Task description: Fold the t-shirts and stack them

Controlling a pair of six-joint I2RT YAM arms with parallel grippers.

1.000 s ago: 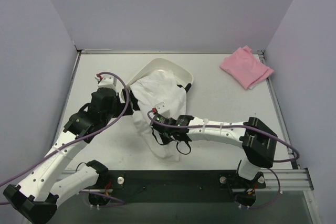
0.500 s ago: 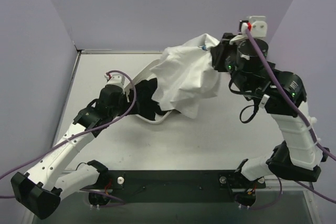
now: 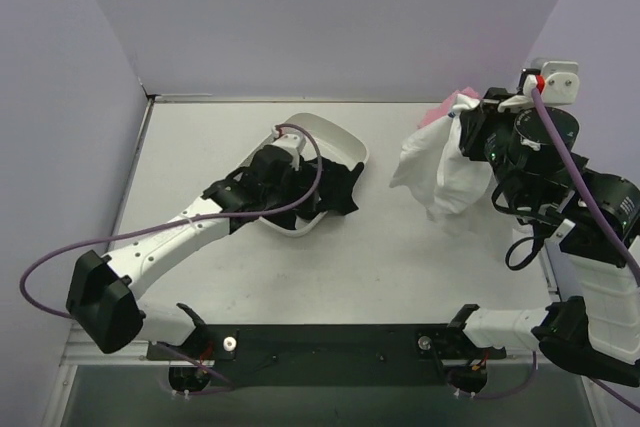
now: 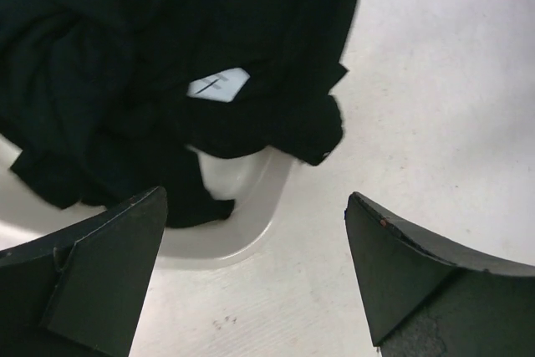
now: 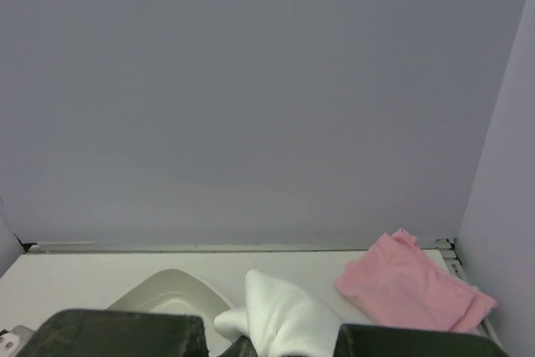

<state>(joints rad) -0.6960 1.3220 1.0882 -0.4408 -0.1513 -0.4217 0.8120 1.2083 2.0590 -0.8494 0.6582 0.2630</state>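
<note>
Cloth hangs from the right tool [image 5: 269, 342]: its jaws are nearly closed, pinching a bunch of the white t-shirt [image 3: 438, 169], which dangles well to the right of the white tub [image 3: 338, 134]. Whether its lowest fold touches the bench [image 3: 400, 257] cannot be told. The pink t-shirt [image 5: 411, 287] lies in a flat, loosely folded heap farther right of the tub and behind it, close to the back wall; from above, the hanging white shirt hides most of it. The left tool [image 4: 255, 206] is spread wide and holds nothing. It hovers well above the tub's rim, with one of its fingers [image 4: 100, 265] over the tub and the other over bare bench. Inside the tub a crumpled black garment [image 4: 125, 89] spills over the rim, a small white label [image 4: 217, 84] showing on it.
</note>
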